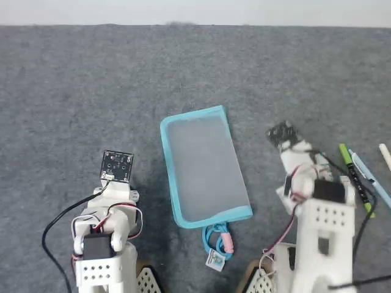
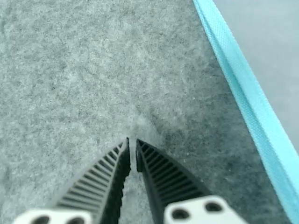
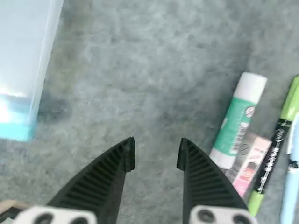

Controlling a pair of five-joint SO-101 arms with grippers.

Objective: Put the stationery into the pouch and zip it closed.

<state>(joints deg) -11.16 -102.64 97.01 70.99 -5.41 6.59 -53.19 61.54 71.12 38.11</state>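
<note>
Stationery lies right of the pouch (image 1: 204, 168), and from above the right arm (image 1: 321, 213) hides much of it. Past the arm show a green pen (image 1: 354, 177), a blue pen (image 1: 369, 174) and a white tip (image 1: 385, 155) cut off by the frame edge. The right wrist view adds a glue stick (image 3: 238, 121) and a small pink item (image 3: 250, 161), hard to identify, wedged between the stick and the green pen.

The pouch is turquoise-trimmed with a frosted face. It lies flat on the grey felt surface, its long axis running far to near, the near end angled toward the right arm. A looped zip pull (image 1: 219, 244) trails from that near end. Whether the zip is open cannot be made out.

The left end effector (image 2: 132, 142) is closed on nothing, over felt just left of the pouch. The right end effector (image 3: 155, 151) is partly open and empty, between pouch and glue stick.
</note>
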